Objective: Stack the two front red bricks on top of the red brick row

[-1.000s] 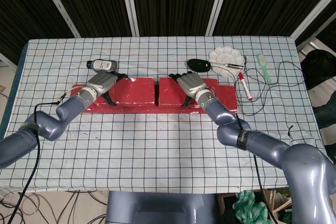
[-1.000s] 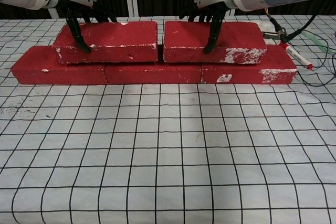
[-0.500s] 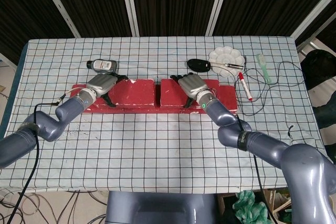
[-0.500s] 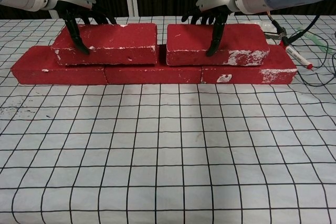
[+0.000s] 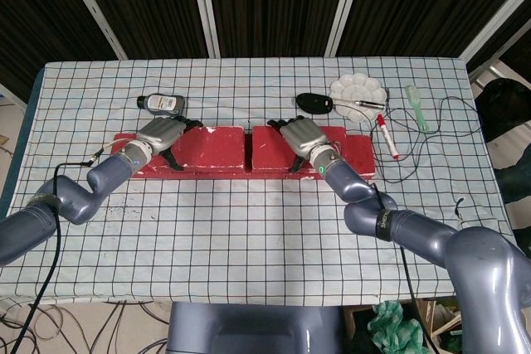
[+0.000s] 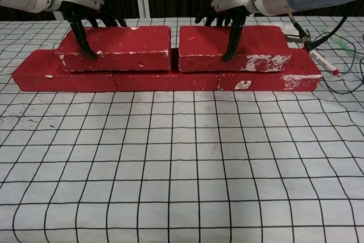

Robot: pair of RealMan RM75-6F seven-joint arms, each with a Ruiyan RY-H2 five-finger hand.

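Since half a second ago the right upper brick (image 6: 232,48) has been nudged slightly toward the left upper brick (image 6: 115,47), narrowing the gap, while the left one has stayed put; each is grasped from above, by the right hand (image 6: 226,15) and the left hand (image 6: 85,16), with a thumb down the front face and the other fingers curled over the back edge. If the fingers are drawn off carelessly, a brick could be dragged backward or skewed off the red brick row (image 6: 165,79), since both rest there only loosely. Two stacked bricks, what appear to be three row bricks and two hands are counted.
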